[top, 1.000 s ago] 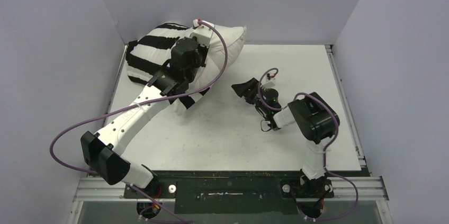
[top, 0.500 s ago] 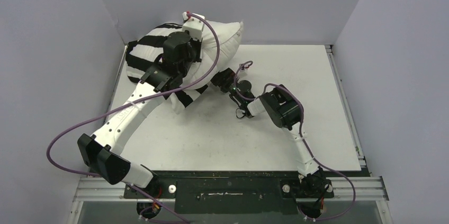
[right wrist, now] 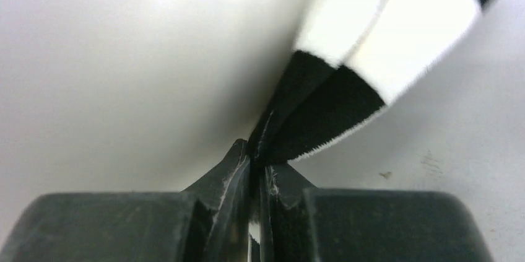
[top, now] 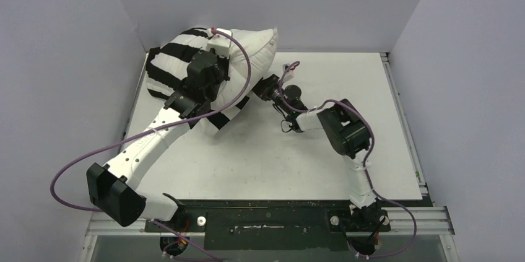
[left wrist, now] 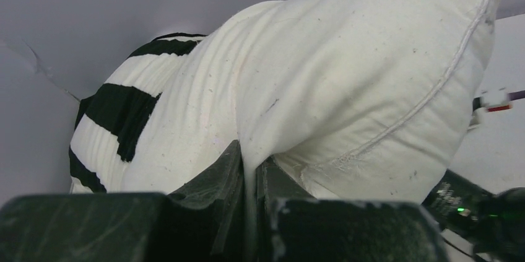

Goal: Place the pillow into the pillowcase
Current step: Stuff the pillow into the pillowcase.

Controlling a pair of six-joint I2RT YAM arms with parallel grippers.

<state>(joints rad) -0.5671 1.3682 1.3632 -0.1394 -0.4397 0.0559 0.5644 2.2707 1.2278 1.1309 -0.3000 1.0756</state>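
The off-white pillow (top: 257, 45) lies at the back left of the table, its left part inside the black-and-white striped pillowcase (top: 167, 57). In the left wrist view my left gripper (left wrist: 251, 164) is shut on a pinched fold of the pillow (left wrist: 347, 76), with the pillowcase (left wrist: 124, 107) beyond it. From above, the left gripper (top: 218, 57) sits on top of the pillow. My right gripper (top: 265, 86) is at the pillowcase's open edge. In the right wrist view it (right wrist: 257, 153) is shut on a black-striped hem of the pillowcase (right wrist: 371, 39), beside the pillow (right wrist: 142, 57).
The white table (top: 322, 150) is enclosed by grey walls; the pillow presses into the back-left corner (top: 142, 39). Purple cables (top: 244, 67) loop over the left arm and pillow. The right arm's elbow (top: 347, 127) stands over the table's right side.
My right gripper travelled left and back to the pillowcase's edge and closed on its hem. The left arm shifted the pillow slightly left, still gripping it.
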